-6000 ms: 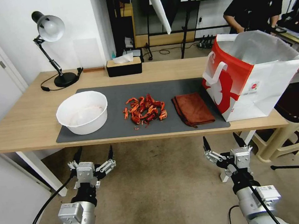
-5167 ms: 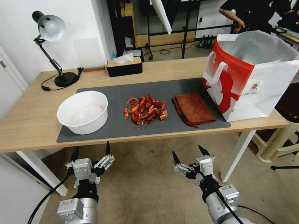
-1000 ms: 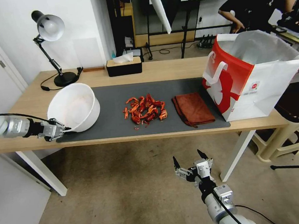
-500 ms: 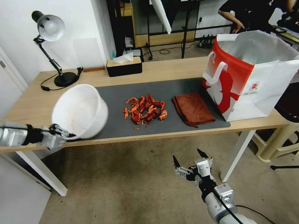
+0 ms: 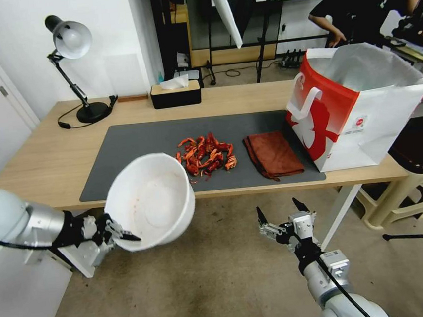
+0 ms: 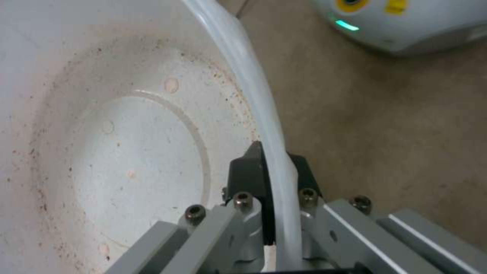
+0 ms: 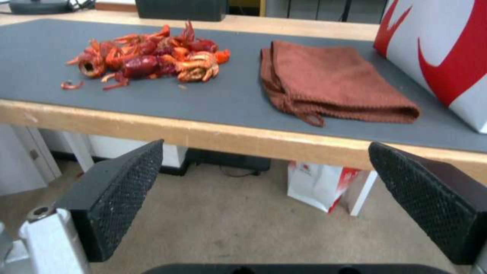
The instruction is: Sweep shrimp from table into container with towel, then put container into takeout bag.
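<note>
White plastic is what has moved: the container (image 5: 149, 200), which a moment ago sat tilted on the left end of the grey mat (image 5: 135, 141), now is held up across the bench's near edge with the open mouth tipped up toward the bench. The left hand (image 5: 121, 233) is clenched on the container's near-left rim; in the left wrist view one dark fingertip (image 6: 251, 173) sits inside the wall and the other outside, pinching the rim between them. The inside is bare apart from reddish specks.

That places the container across the bench edge, near and slightly left of the shrimp (image 5: 205, 155), which lie heaped on the mat close to that edge. Judged from this, the container is being set up as a catcher, so the shrimp can be pushed over the edge into it.

The towel (image 5: 272, 154) lies folded just right of the shrimp, untouched, with the takeout bag (image 5: 361, 109) standing upright at its right. The right hand (image 5: 283, 218) hangs released, fingers spread wide, below the bench and in front of the towel; it has edged slightly right since a second ago. Sweeping has not begun.
</note>
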Available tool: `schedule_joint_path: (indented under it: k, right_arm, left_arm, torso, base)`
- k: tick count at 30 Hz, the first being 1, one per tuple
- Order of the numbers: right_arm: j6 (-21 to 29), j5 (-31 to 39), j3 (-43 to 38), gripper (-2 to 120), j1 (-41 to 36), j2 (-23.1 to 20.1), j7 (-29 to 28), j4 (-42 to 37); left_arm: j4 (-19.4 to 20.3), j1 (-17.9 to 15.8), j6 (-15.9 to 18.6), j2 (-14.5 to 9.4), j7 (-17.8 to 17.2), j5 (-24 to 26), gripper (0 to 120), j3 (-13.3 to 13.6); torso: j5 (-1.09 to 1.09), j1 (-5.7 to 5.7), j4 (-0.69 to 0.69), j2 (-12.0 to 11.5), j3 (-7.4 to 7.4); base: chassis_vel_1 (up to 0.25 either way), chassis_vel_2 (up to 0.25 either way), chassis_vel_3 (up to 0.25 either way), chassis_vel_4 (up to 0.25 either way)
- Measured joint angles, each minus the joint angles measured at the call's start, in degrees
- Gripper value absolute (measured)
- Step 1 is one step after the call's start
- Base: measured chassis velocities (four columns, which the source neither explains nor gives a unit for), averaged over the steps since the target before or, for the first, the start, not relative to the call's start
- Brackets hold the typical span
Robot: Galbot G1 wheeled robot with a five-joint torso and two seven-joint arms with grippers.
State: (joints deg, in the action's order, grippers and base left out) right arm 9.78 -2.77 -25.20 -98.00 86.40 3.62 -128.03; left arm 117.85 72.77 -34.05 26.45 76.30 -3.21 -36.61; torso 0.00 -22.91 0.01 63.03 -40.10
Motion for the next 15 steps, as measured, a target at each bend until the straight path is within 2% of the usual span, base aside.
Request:
schedule_joint_path:
  k: [2, 4, 6, 9, 15]
  right_arm:
    - [0.03, 0.0, -0.03, 100, 0.01, 0.0, 0.0, -0.14]
    - [0.22, 0.01, -0.24, 100, 0.05, -0.05, -0.02, -0.97]
    - [0.27, 0.04, -0.34, 100, 0.06, -0.09, -0.03, -1.22]
    - [0.39, 0.23, -0.65, 100, -0.12, -0.33, -0.07, -2.26]
    - [0.4, 0.4, -0.7, 100, -0.42, -0.47, -0.14, -3.15]
  left_arm:
    - [0.27, 0.19, -0.15, 0.21, 0.6, -0.33, 0, 0.02]
    - [0.65, 0.8, -0.93, 1.46, 3.56, -2.14, 0, 1.12]
    - [0.53, 0.94, -1.27, 1.78, 4.01, -2.7, 0, 1.43]
    - [-1.0, 1.9, -2.79, 3.69, 5.91, -6.28, 0, 2.75]
    - [-4.19, 2.55, -4.24, 6.09, 6.69, -9.27, 0, 4.57]
  torso:
    - [0.0, 0.0, 0.0, 0.0, 0.0]
    - [0.0, 0.0, 0.0, 0.0, 0.0]
    - [0.01, 0.0, -0.01, 0.0, 0.0]
    - [0.01, 0.0, 0.0, -0.01, 0.0]
    - [0.0, -0.01, 0.0, -0.01, 0.0]
  base:
    - [0.0, 0.0, 0.0, 0.0]
    - [0.0, 0.0, 0.0, 0.0]
    - [0.0, 0.0, 0.0, 0.0]
    - [0.0, 0.0, 0.0, 0.0]
    - [0.0, 0.0, 0.0, 0.0]
